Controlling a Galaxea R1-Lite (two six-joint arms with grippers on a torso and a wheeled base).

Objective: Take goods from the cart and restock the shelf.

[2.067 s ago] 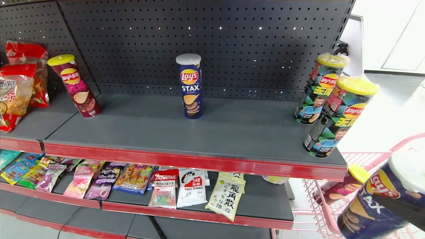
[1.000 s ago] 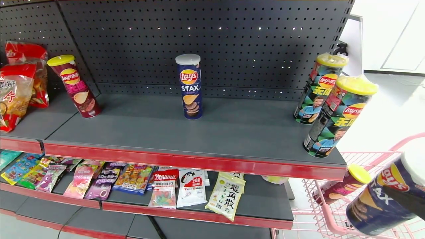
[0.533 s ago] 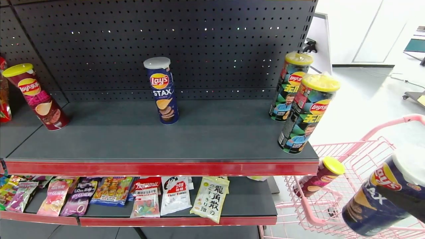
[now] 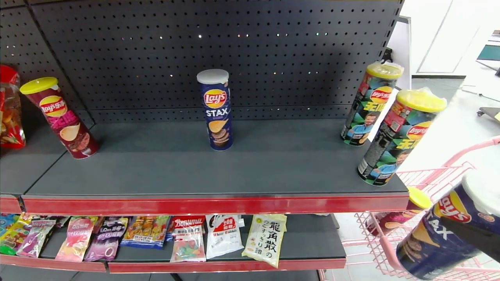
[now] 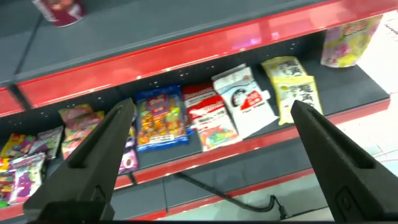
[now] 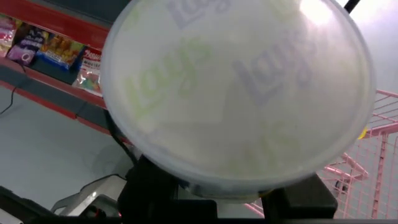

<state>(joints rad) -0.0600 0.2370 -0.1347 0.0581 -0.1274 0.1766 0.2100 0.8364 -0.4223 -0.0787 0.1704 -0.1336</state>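
My right gripper (image 4: 466, 236) is shut on a dark blue chip can (image 4: 437, 234) with a white lid (image 6: 236, 93). It holds the can tilted above the pink cart (image 4: 449, 175), to the right of and below the grey upper shelf (image 4: 234, 171). A matching blue can (image 4: 216, 110) stands upright at mid-shelf. A maroon can (image 4: 60, 118) stands at the shelf's left end and two green cans (image 4: 400, 136) at its right end. Another maroon can (image 4: 398, 216) lies in the cart. My left gripper (image 5: 212, 106) is open and holds nothing, in front of the lower shelf (image 5: 261, 146).
Several snack packets (image 4: 187, 238) lie in a row on the lower shelf. Red bags (image 4: 9, 109) stand at the far left of the upper shelf. A perforated dark back panel (image 4: 234, 47) closes the shelf behind. Bare shelf space lies on both sides of the standing blue can.
The whole head picture has shifted sideways, so the camera has moved. The blue can stays held at the lower right, above the cart.
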